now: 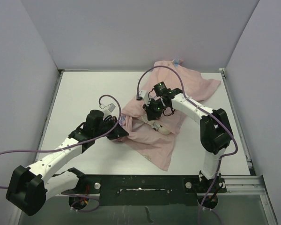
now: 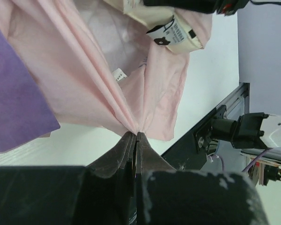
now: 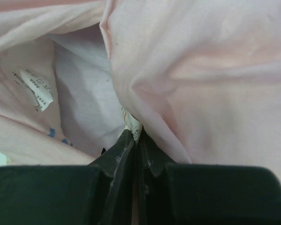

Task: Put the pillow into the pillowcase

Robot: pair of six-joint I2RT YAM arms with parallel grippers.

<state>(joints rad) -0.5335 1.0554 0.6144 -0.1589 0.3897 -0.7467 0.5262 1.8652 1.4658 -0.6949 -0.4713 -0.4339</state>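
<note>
The pillowcase [image 1: 155, 146] lies crumpled mid-table, pale pink side up. In the left wrist view its purple outside [image 2: 16, 105] shows. My left gripper [image 1: 120, 133] is shut on a bunched pink edge of the pillowcase [image 2: 131, 84], fabric fanning out from the left gripper's [image 2: 136, 134] tips. The cream pillow [image 1: 161, 130] is mostly covered by the fabric; one corner with a barcode tag [image 2: 174, 32] sticks out. My right gripper [image 1: 154, 112] is inside the folds. In its own view the right gripper [image 3: 136, 132] is shut on a pinched bit of cream fabric, apparently the pillow's, with pink cloth [image 3: 201, 79] draped beside it.
White walls close the table [image 1: 84, 93] on the left, back and right. A black rail [image 1: 145, 183] with the arm bases runs along the near edge. A care label [image 3: 37, 90] hangs inside the pillowcase. Purple cables loop over both arms.
</note>
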